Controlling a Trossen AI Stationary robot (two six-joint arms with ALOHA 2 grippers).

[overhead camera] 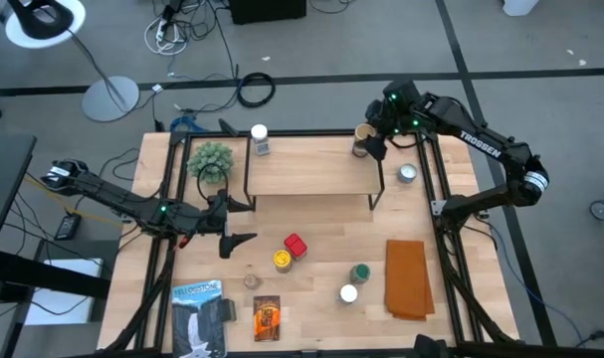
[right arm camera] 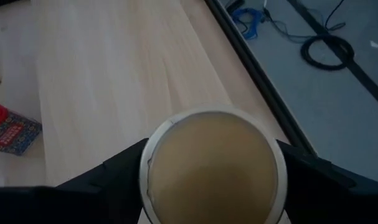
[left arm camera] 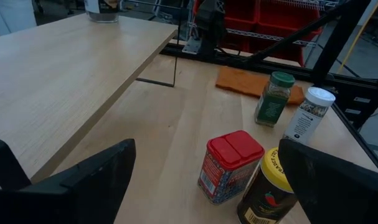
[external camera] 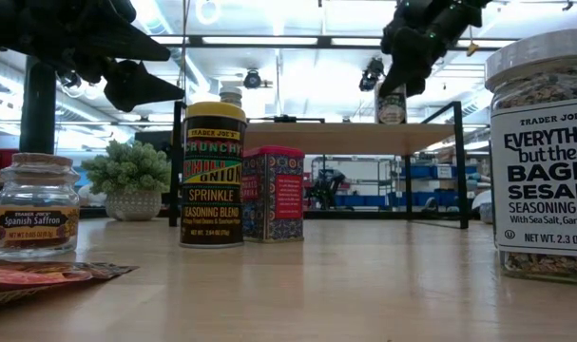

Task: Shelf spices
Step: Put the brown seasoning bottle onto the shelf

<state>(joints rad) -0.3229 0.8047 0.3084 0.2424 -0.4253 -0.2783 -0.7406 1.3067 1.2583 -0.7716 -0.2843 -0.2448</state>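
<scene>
On the shelf (overhead camera: 311, 171), my right gripper (right arm camera: 210, 171) straddled the tan-lidded jar (right arm camera: 212, 167), jaws spread either side of its rigid, likely slippery glass; my left gripper (overhead camera: 237, 221) waited agape.

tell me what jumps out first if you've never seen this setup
The right gripper sits at the shelf's far right corner, its fingers either side of a tan-lidded jar. On the table in front stand a red box and a yellow-lidded jar, with the open left gripper beside them.
</scene>
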